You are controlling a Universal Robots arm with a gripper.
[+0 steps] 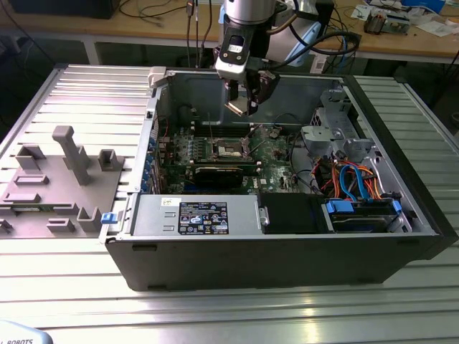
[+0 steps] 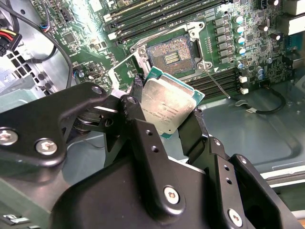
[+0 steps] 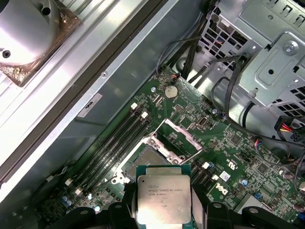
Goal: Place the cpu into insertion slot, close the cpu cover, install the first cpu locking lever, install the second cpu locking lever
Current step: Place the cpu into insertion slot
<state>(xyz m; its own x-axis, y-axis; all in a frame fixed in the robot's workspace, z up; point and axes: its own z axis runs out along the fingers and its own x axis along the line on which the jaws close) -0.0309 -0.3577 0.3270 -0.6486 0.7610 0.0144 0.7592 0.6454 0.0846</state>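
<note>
cpu [image 2: 167, 107] pinched by its edges between the two black fingers [image 2: 190, 133], which are closed narrow on it, metal face toward the camera. It hangs above the motherboard, over and just near of the socket [image 2: 171, 55], not touching it. In the exterior view the arm's end sits high over the middle of the case.

Socket bare, contact field exposed, nothing seated. cpu cover [image 3: 185, 134] stands raised on the drive-bay side of the socket. One thin locking lever [image 2: 215, 81] is swung out beside it.

Risks, as judged:
- Chip looks tilted against the board in the second wrist view. A descent at that angle would land one corner first and could bend contacts.
- Only the edges are gripped, so a knock could twist or drop the chip.
- Raised cover and loose lever sit close to the path, and a finger could catch either one.
- Whether the corner marks match, I cannot tell. A wrong turn would keep it from seating.

Containers:
- Open computer case [image 1: 251, 251] on the ribbed counter [image 1: 215, 308] holds the motherboard, a labelled power supply [image 1: 201, 215] near and toward the exterior view's left, and drive bays with blue cables [image 1: 358, 193] toward its right.
- Grey fixture tray [image 1: 57, 179] outside the case on the exterior view's left holds only its own moulded posts.
</note>
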